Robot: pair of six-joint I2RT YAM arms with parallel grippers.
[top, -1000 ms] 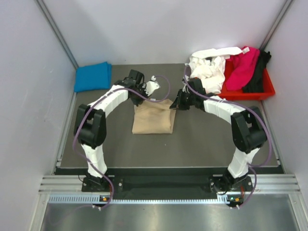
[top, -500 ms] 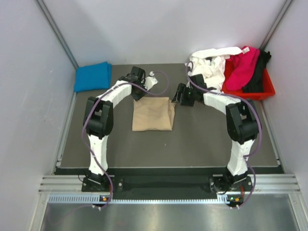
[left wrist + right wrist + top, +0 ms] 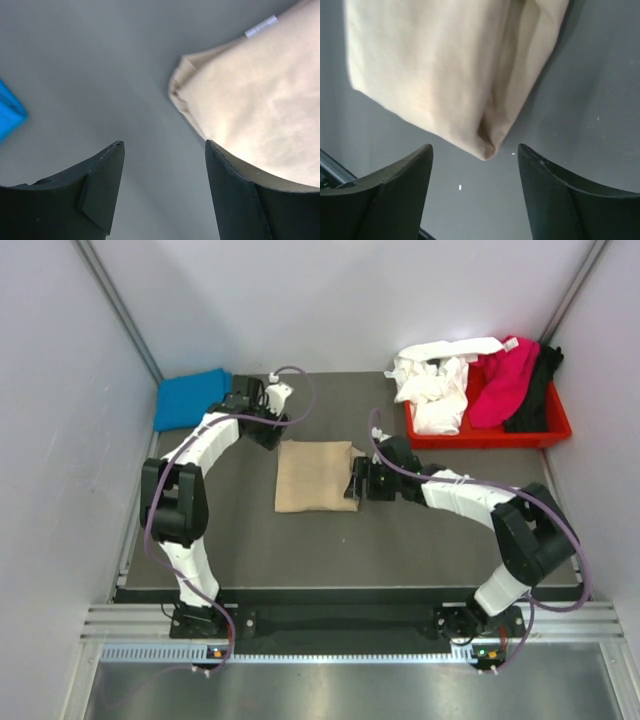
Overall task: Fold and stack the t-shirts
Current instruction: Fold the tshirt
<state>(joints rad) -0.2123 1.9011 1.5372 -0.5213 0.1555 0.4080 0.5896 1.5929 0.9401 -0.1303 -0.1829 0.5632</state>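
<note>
A tan t-shirt lies folded into a rectangle in the middle of the dark table. My left gripper is open just off the shirt's far left corner. In the left wrist view the left gripper is over bare table, with the tan t-shirt to its right. My right gripper is open beside the shirt's right edge. In the right wrist view the right gripper sits just off a corner of the tan t-shirt. A blue t-shirt lies folded at the far left.
A red tray at the far right holds a crumpled white t-shirt, a magenta one and a black one. White walls close in the table on three sides. An edge of the blue t-shirt shows in the left wrist view.
Both grippers have opened and let go of the tan t-shirt. The left one drew back to the left; the right one moved nearer along the shirt's right edge.
</note>
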